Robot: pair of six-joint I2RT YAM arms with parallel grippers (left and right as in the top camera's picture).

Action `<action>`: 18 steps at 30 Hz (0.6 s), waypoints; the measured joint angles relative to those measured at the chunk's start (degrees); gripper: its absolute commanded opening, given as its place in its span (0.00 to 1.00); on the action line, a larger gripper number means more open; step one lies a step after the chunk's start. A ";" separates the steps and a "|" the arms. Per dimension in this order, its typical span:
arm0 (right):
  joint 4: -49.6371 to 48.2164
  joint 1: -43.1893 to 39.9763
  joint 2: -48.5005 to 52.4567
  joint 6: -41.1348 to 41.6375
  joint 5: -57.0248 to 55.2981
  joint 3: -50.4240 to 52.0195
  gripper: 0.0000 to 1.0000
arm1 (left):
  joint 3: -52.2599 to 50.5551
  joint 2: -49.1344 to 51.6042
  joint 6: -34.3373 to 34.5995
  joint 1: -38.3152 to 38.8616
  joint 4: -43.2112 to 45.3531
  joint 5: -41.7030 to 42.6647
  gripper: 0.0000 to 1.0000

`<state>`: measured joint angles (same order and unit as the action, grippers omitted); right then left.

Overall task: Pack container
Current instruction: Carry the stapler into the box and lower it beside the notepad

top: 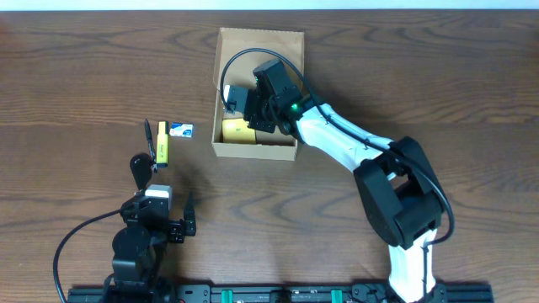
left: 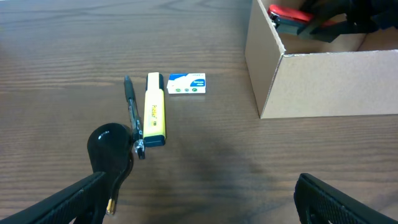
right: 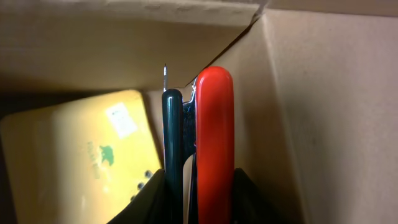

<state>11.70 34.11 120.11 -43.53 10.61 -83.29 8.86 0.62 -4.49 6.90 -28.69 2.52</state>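
Presently, a red-handled tool (right: 214, 124) is clamped by the right gripper (right: 198, 186) inside the cardboard box (top: 253, 150) at the far middle of the table (top: 84, 67); placement is judged under way, release and withdrawal being needed next. The left gripper (left: 202, 196) is spread wide, empty.

The box (top: 253, 150) is tan, the highlighter (left: 155, 109) yellow, the tool (right: 214, 137) red and dark-green

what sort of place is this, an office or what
Probably a robotics lab bench rather than an office: a white-and-black robot arm and a black robot arm stand at a dark wood-grain table, with a tan cardboard box, a yellow highlighter and a black pen on it.
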 measured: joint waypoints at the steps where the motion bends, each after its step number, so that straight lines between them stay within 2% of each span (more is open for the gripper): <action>1: -0.02 0.00 0.09 0.09 -0.02 0.00 0.14 | 0.00 0.00 0.00 0.00 0.00 0.00 0.95; 5: -0.02 0.00 0.42 0.63 -0.11 0.00 0.15 | 0.00 0.00 0.00 0.00 0.00 0.00 0.95; 8: -0.04 0.02 0.44 1.51 -0.17 0.00 0.19 | 0.00 0.00 0.00 0.00 0.00 0.00 0.95; 13: -0.13 0.02 0.44 2.64 -0.33 0.00 0.33 | 0.00 0.00 0.00 0.00 0.00 0.00 0.95; 14: -0.22 0.02 0.44 2.73 -0.33 0.00 0.40 | 0.00 0.00 0.00 0.00 0.00 0.00 0.95; 18: -0.26 0.04 0.44 3.21 -0.35 0.00 0.46 | 0.00 0.00 0.00 -0.02 0.00 0.00 0.95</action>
<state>11.44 34.15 120.55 -40.32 10.26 -83.29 8.86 0.62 -4.49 6.87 -28.69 2.52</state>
